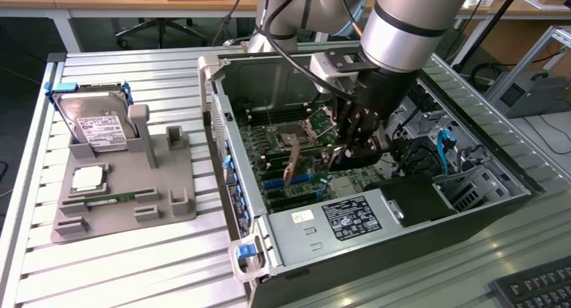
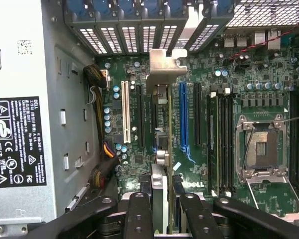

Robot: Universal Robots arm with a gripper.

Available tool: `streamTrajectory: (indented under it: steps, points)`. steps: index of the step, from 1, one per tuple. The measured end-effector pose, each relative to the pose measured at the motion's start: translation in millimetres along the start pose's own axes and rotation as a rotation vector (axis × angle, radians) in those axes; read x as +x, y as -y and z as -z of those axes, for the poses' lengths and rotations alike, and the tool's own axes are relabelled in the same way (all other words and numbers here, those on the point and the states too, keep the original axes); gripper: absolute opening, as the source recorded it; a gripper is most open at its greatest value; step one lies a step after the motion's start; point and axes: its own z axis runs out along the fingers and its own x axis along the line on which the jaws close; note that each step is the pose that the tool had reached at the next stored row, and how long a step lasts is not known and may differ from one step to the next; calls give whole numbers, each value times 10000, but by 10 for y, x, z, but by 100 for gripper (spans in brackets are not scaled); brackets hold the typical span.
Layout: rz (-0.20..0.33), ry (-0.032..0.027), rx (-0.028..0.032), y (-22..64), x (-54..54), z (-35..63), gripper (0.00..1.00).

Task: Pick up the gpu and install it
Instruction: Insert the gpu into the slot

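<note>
The gpu (image 2: 162, 124) shows edge-on in the wrist view as a thin card with its silver bracket (image 2: 164, 67) at the far end by the case's rear slot covers. My gripper (image 2: 164, 201) is shut on it, one black finger (image 2: 139, 214) on each side. The card stands over the motherboard's expansion slots, next to the blue slot (image 2: 183, 117); I cannot tell whether it touches a slot. In the exterior view my gripper (image 1: 352, 147) reaches down into the open computer case (image 1: 499, 208), and the gpu (image 1: 292, 168) hangs on edge over the board.
The power supply (image 1: 344, 218) fills the case's near end, and the CPU socket (image 2: 261, 147) lies beyond the memory slots. A grey holder (image 1: 178, 211) on the exterior view's left carries a hard drive (image 1: 98, 124), a processor (image 1: 87, 179) and a memory stick (image 1: 111, 198). A keyboard (image 1: 535, 288) sits at the lower corner.
</note>
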Motion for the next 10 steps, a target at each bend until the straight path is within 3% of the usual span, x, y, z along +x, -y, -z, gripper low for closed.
streamTrajectory:
  steps: [10]
  points:
    - [0, -3, 0, -47, 2, -35, 27]
